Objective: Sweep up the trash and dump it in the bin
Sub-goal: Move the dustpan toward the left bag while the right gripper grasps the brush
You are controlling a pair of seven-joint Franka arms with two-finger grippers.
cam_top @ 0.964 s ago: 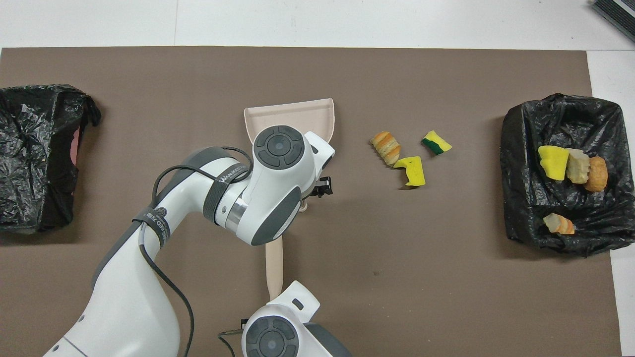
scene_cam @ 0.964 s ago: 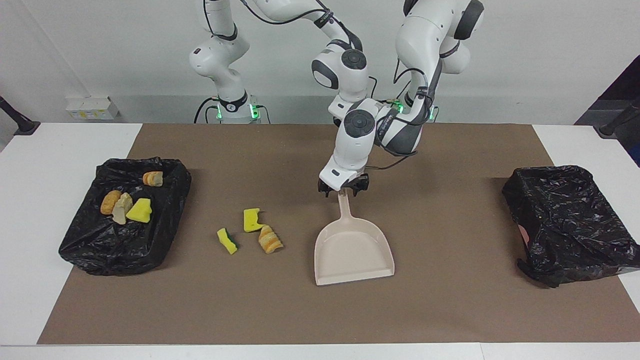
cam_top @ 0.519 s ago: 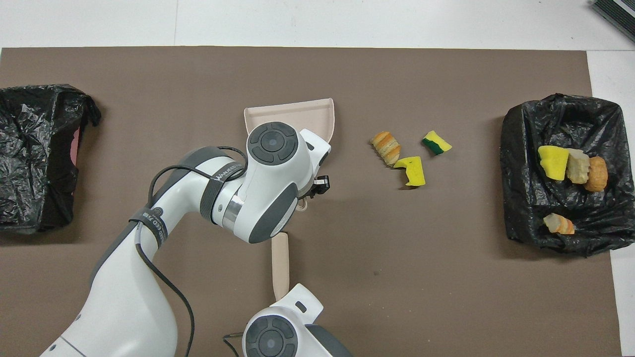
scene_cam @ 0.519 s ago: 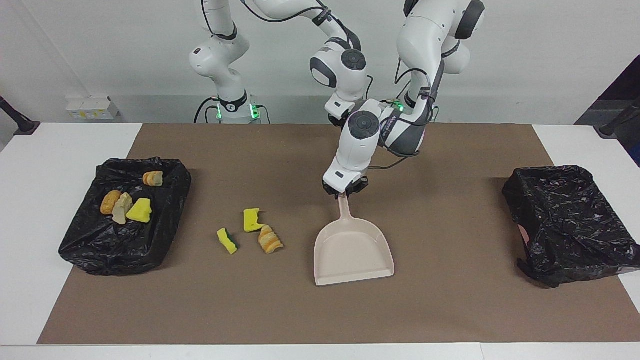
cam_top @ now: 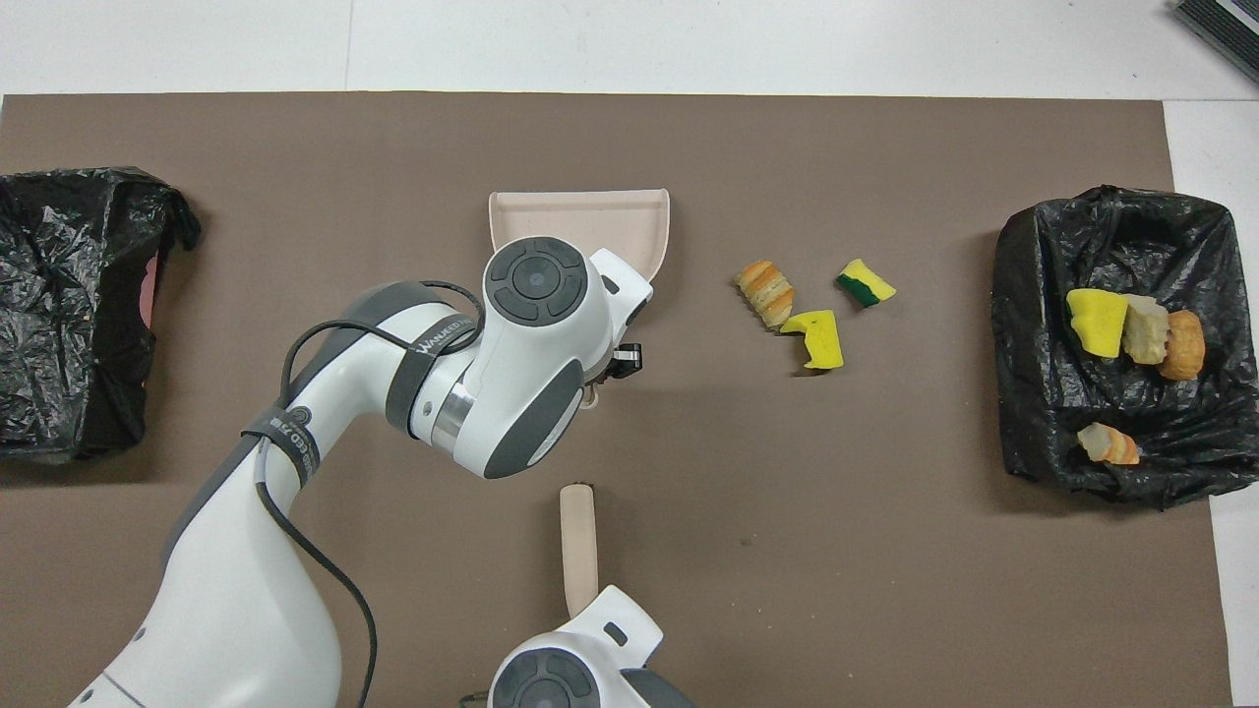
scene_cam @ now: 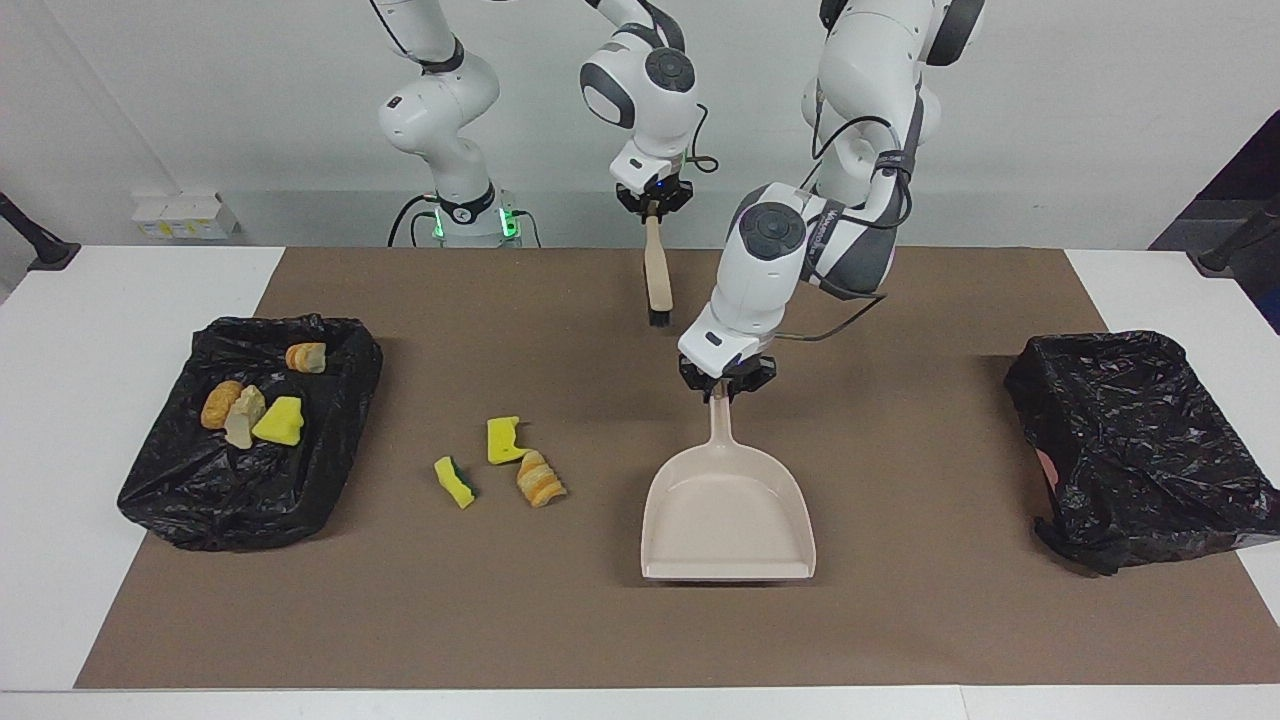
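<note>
**A:** Now that the left gripper (scene_cam: 727, 385) has clamped its fingers on the end of the dustpan (scene_cam: 728, 520) handle, where a second ago they stood spread around it, what follows?

**B:** The pan is in hand. It hangs below those fingers with its mouth pointing away from the robots, and it has shifted a little toward the left arm's end of the table and appears to be lifting, so the pick-up looks done.

**A:** And the right gripper (scene_cam: 655, 200)?

**B:** Clenched on the brush (scene_cam: 656, 270), which hangs straight down from its fingers, bristles lowest. It has risen and drawn back toward the robots, clear of the pan handle.

**A:** Where is the trash?

**B:** Three loose scraps (scene_cam: 500, 465) lie on the mat (scene_cam: 900, 620), off to the side of the left fingers toward the right arm's end: two yellow sponge bits and a bread-like lump. Four more already sit in the bin (scene_cam: 180, 500) at that end. Another black-bagged bin (scene_cam: 1150, 450) sits at the left arm's end.

**A:** So next?

**B:** Probably carry the pan beside those three, then sweep them in.
</note>
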